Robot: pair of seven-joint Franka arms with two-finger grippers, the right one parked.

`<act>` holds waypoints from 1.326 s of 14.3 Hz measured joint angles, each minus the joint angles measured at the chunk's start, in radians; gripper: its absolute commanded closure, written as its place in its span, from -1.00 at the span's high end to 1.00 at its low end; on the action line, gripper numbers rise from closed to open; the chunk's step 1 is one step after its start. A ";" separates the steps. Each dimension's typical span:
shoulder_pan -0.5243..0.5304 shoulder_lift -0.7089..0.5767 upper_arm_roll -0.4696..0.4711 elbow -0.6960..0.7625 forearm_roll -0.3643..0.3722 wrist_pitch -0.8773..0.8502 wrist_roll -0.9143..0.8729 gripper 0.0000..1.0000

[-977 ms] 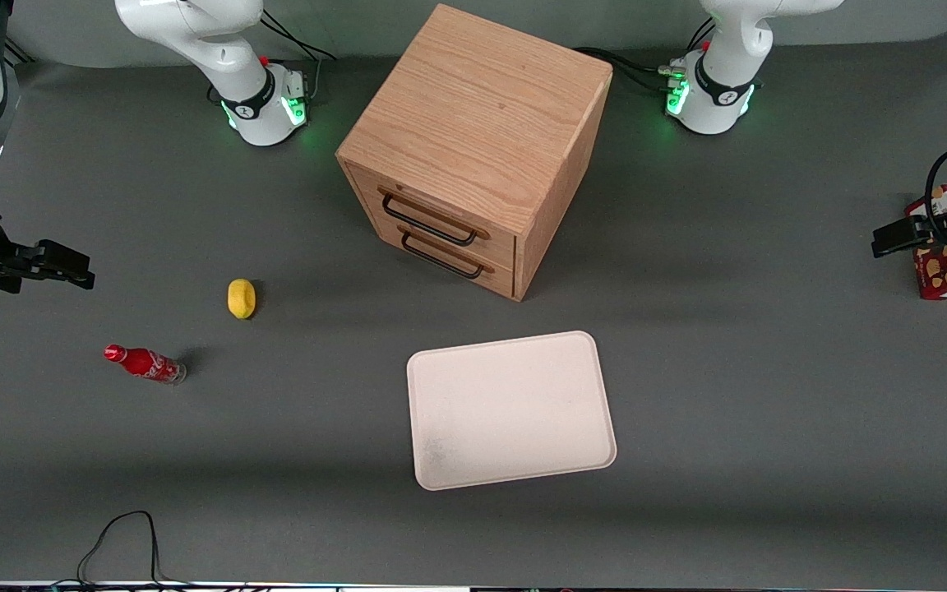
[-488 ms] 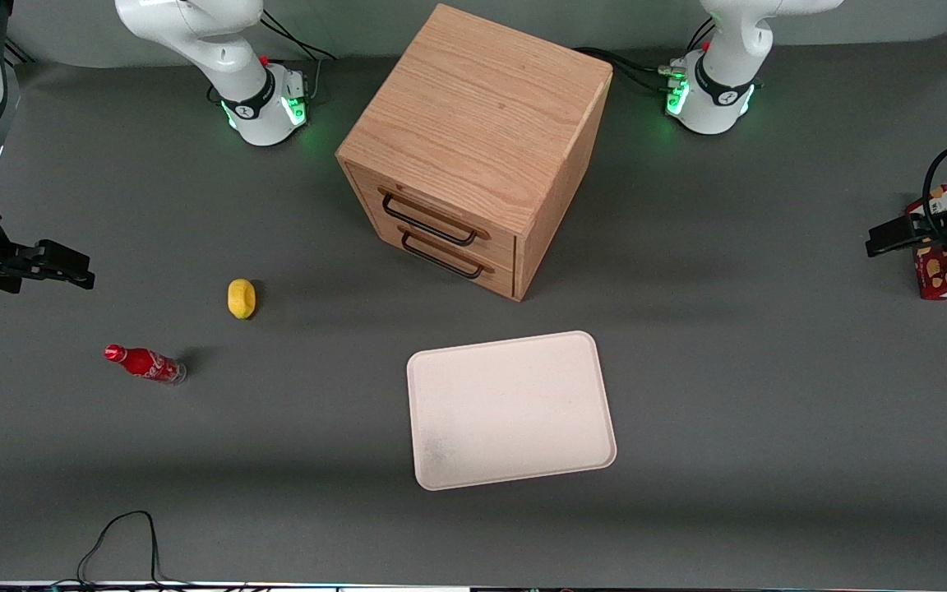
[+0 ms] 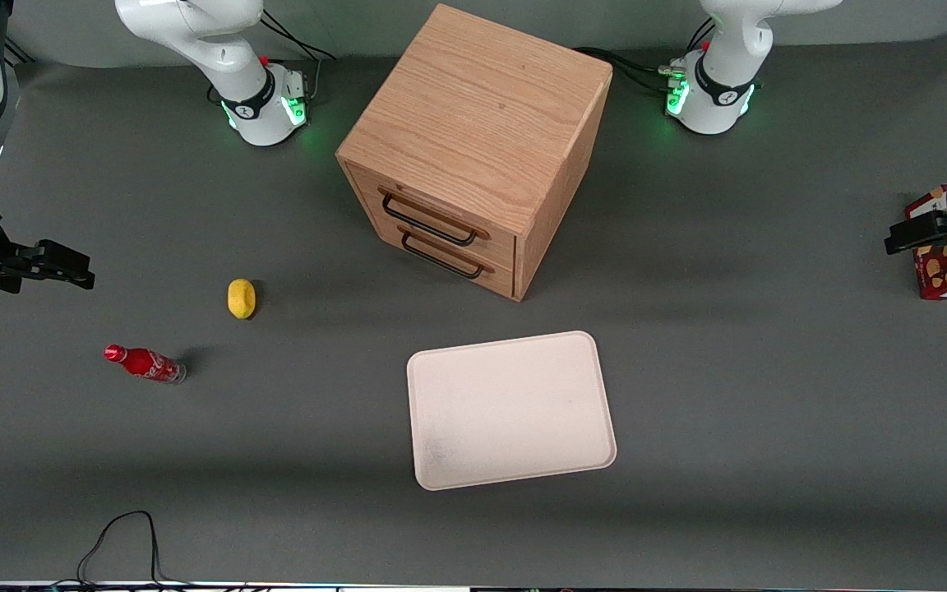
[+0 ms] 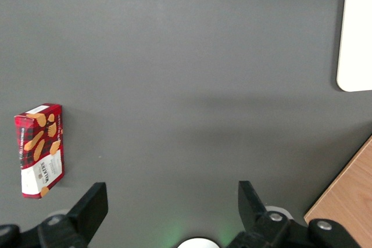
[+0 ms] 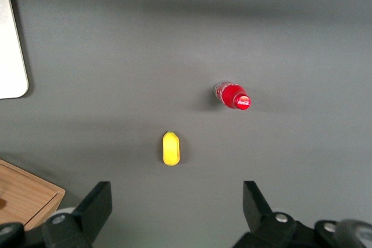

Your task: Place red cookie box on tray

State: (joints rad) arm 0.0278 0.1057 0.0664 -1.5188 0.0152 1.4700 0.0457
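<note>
Tray [image 3: 511, 409], pale cream-pink with rounded corners and a low rim, lies nearest the front camera on the dark grey surface [image 3: 736, 395]. Farther from the camera stand a small red Coca-Cola bottle [image 3: 145, 363] and a yellow lemon [image 3: 241, 298], both toward the parked arm's end. The oak-grain wooden cabinet [image 3: 478, 144] has two black wire handles. At the working arm's end the red cookie box [image 3: 944, 268] lies flat, a Walkers label readable in the wrist view [image 4: 39, 150]. The claw [image 4: 171, 201] hangs above the surface beside it, spread wide, holding nothing.
</note>
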 measured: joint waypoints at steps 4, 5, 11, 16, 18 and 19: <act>0.048 0.000 0.030 0.003 0.004 -0.008 0.107 1.00; 0.086 0.000 0.036 0.005 0.005 -0.008 0.166 1.00; 0.366 0.014 0.048 0.047 0.015 -0.007 0.573 1.00; 0.496 0.083 0.048 0.104 0.040 -0.002 0.742 1.00; 0.511 0.101 0.048 0.107 0.058 0.004 0.751 1.00; 0.516 0.109 0.048 0.107 0.062 0.015 0.751 1.00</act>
State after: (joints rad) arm 0.5443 0.2146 0.1141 -1.4120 0.0773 1.4851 0.7967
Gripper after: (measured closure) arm 0.000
